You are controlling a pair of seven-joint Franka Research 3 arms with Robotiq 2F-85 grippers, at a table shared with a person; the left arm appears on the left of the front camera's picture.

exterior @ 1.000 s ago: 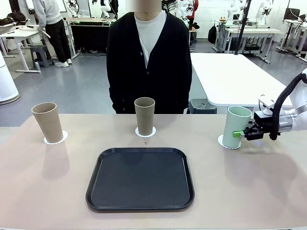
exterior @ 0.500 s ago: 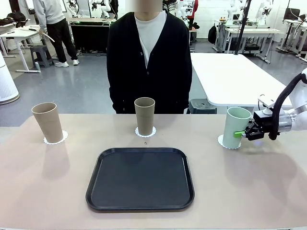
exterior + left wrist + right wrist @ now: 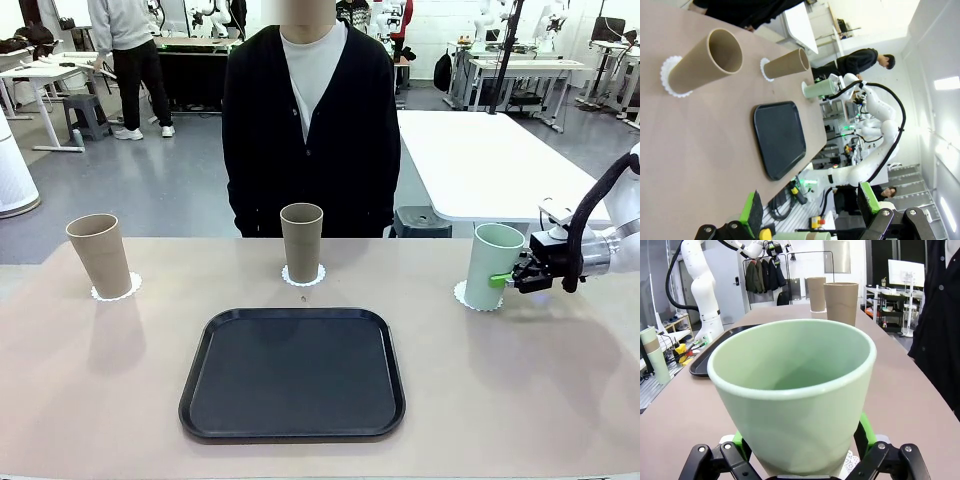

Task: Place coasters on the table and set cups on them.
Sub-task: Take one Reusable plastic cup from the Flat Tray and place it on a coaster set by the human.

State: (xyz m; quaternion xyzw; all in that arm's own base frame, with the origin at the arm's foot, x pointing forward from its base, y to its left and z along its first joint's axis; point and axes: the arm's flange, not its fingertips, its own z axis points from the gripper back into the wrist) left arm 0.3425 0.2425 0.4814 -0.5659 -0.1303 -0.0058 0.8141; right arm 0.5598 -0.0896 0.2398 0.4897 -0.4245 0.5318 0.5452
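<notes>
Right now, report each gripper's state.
Left gripper: open, holding nothing.
Right gripper: open, fingers either side of the mint green cup, which stands on its coaster.

beige table [image 3: 90,400], three white coasters [image 3: 303,275], black tray [image 3: 293,372]

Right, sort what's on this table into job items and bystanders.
Job: two tan-brown tapered tumblers, pale mint green tumbler, three white lacy paper coasters, beige tabletop, right gripper open around the mint tumbler.
Lying about: black rounded-corner tray.
</notes>
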